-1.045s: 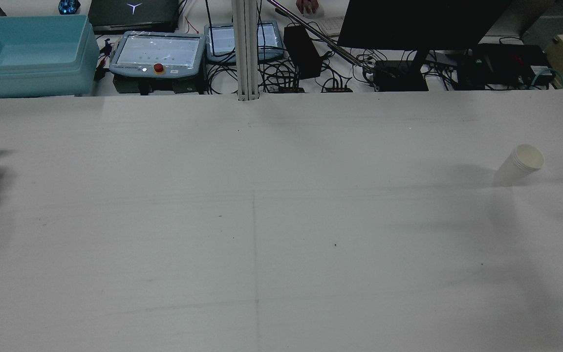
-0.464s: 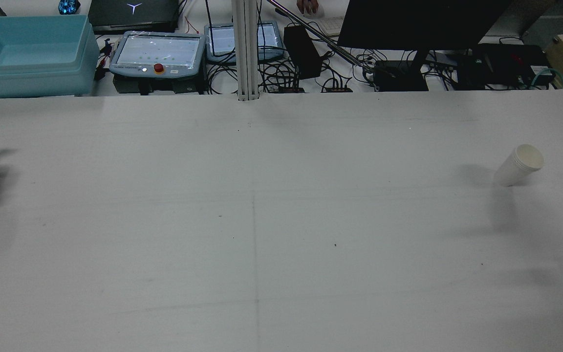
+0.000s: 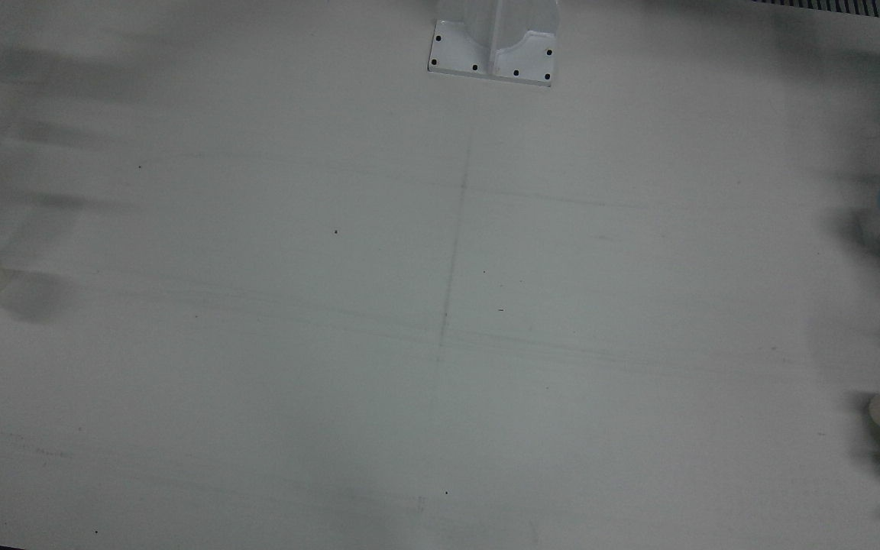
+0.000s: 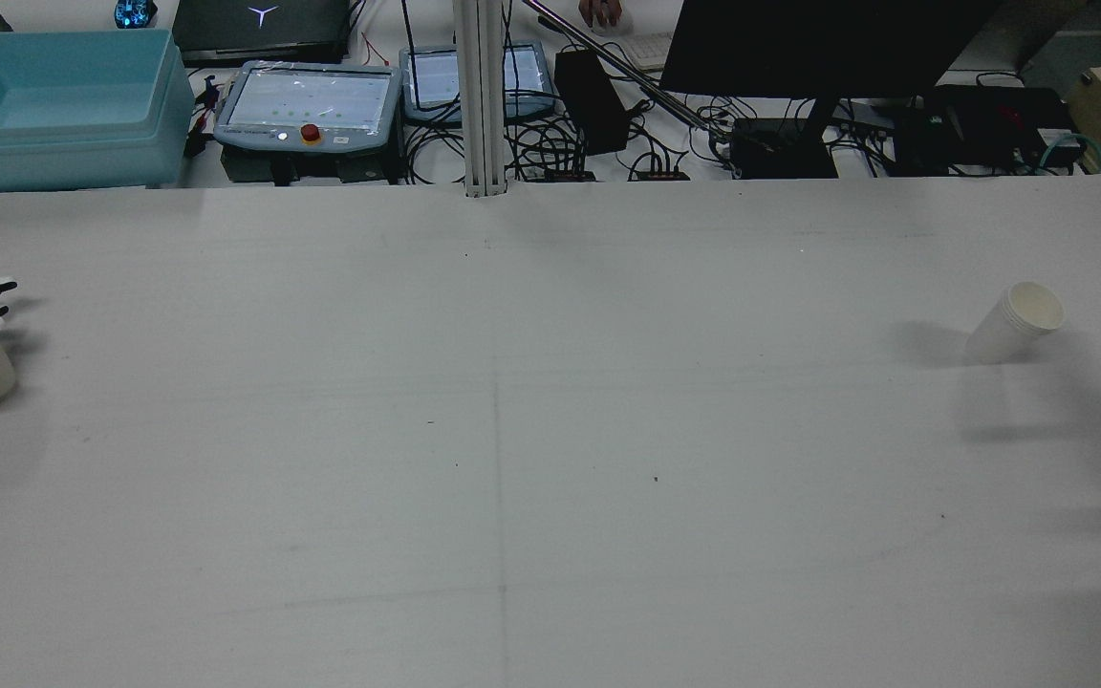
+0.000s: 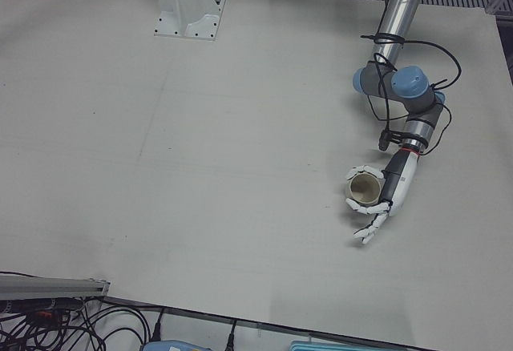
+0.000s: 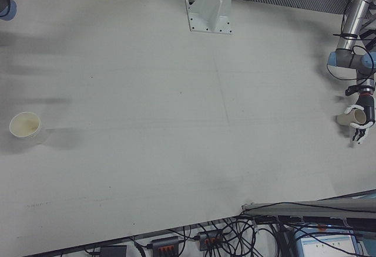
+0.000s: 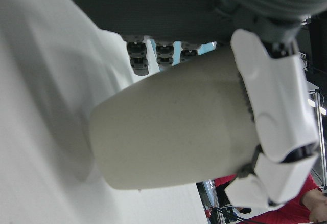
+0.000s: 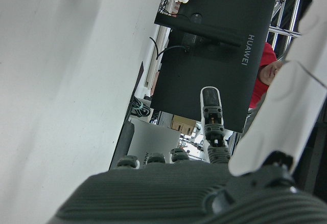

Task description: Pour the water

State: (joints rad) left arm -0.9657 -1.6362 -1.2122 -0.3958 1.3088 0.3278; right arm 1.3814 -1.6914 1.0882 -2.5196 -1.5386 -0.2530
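The left hand [image 5: 377, 207] is wrapped around a beige cup [image 5: 365, 190]; the left-front view looks into its mouth, contents unclear. The right hand [image 8: 286, 106] shows only in its own view, fingers spread, holding nothing. Far from the left hand, a white paper cup stack [image 4: 1017, 321] stands apart on the table [image 4: 550, 430].

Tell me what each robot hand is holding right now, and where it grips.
The left robot hand holds the beige cup around its side wall. The right robot hand holds nothing.

Rear and overhead front views share the table [image 4: 550, 430].
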